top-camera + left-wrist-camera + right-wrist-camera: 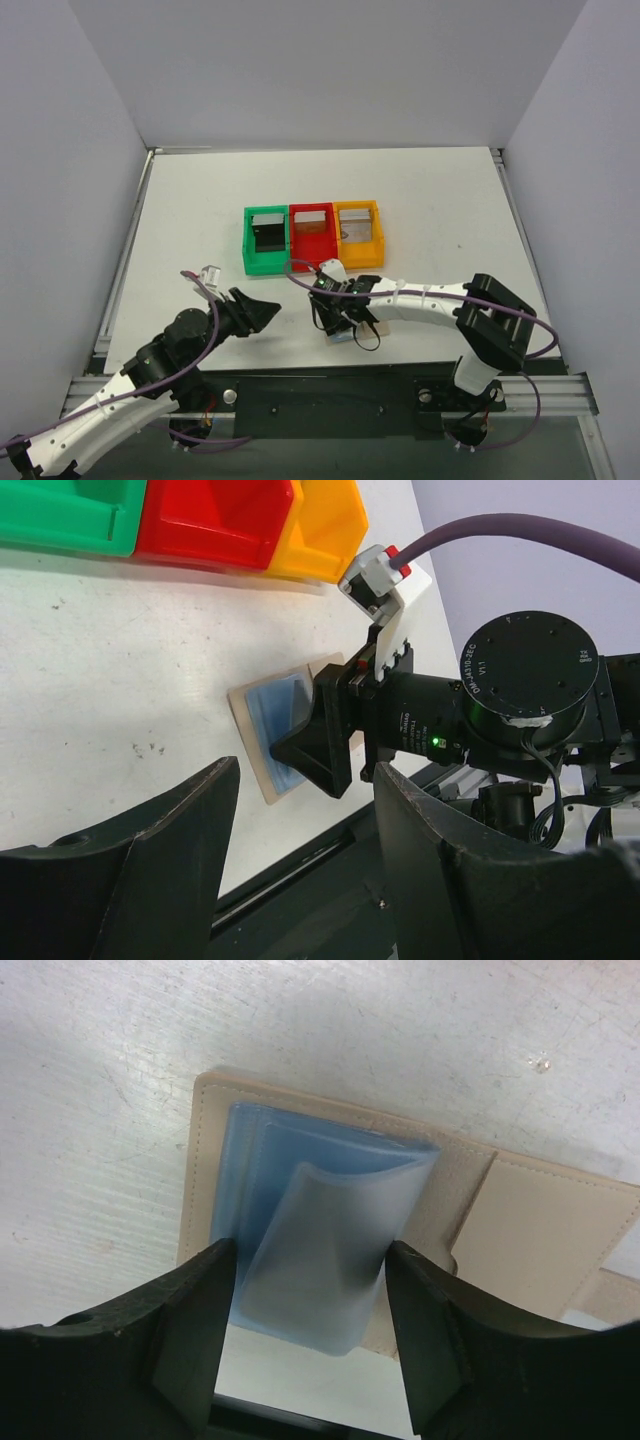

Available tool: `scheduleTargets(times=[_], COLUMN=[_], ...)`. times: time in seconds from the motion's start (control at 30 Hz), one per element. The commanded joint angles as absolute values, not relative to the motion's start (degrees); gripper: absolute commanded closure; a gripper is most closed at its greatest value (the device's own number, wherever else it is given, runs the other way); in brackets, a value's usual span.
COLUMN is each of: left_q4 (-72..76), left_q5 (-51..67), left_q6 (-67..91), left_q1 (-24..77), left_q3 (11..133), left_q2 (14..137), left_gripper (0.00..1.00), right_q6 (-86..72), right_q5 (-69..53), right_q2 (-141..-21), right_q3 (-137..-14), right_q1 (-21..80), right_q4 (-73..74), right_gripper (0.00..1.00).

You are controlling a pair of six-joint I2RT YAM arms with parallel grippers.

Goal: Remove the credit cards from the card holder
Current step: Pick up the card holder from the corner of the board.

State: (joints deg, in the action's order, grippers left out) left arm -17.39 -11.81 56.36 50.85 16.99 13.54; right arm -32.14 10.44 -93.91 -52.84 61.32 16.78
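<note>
Card holder (pixel 450 1195): lies open and flat on the table (pixel 100 1080), near the front edge, on my side of the red bin (pixel 305 262) and orange bin (pixel 358 260), directly under my right gripper (pixel 310 1255). Tan cover is down, blue inner panel (pixel 245 1160) is up.

Right gripper: jaws partway apart, one finger on either side of a translucent sleeve (pixel 320 1260) that bows up off the blue panel. The sleeve edges sit right at the finger faces. Cannot tell whether I have a pinch on it or only bracket it. Cannot tell whether a card is inside; the sleeve looks cloudy, no print visible.

Left gripper (pixel 305 775): wide, empty, off the table, near the holder on its left side, not touching.

Step in hand, as I judge it: get hold of what sits in the top pocket and draw it out.

Notes for doing it well:
- Close on a stiff card edge, not the floppy sleeve, which should just buckle.
- Pull along the pocket's opening, low and slow. A straight-up pull likely lifts the whole holder.
- Holder looks light and nothing pins it. Set a left finger on the tan flap (pixel 545 1245) before pulling.
- Keep left clear of right's fingers.
</note>
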Motion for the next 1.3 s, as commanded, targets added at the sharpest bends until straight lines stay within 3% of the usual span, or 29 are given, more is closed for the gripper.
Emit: scheduleTargets(times=[0.0,0.23,0.43,0.77,1.07,1.27], left_q4=[-16.6,-15.7,-14.2,-5.4,6.6,13.6], left_q5=[-12.4,-12.1,-11.1,-7.6,-4.9,-4.5], left_q6=[56.3,56.4,56.5,58.9,60.3,60.0], left_q1=[50.6,50.6,50.7,50.7,50.7,50.6], left_q3=[17.0,17.0,17.0,14.2,12.2,11.4], left_q2=[13.4,14.1,15.9,19.2,20.7,20.7], left_gripper=[0.34,0.34,0.34,0.32,0.25,0.22], right_q6=[-33.0,-33.8,-33.5,-33.3,-35.8,-35.1], right_q5=[10.5,9.1,7.4,4.3,-3.2,-5.6], right_q2=[-92.2,-89.4,-84.8,-74.7,-62.1,-58.8], right_q3=[-49.4,-46.2,-44.4,-43.1,-41.3,-46.0], right_q1=[59.7,57.7,57.0,56.4,52.5,51.7], right_q4=[18.6,17.4,16.0,13.6,7.6,8.9], right_gripper=[0.49,0.67,1.0,1.0,1.0,1.0])
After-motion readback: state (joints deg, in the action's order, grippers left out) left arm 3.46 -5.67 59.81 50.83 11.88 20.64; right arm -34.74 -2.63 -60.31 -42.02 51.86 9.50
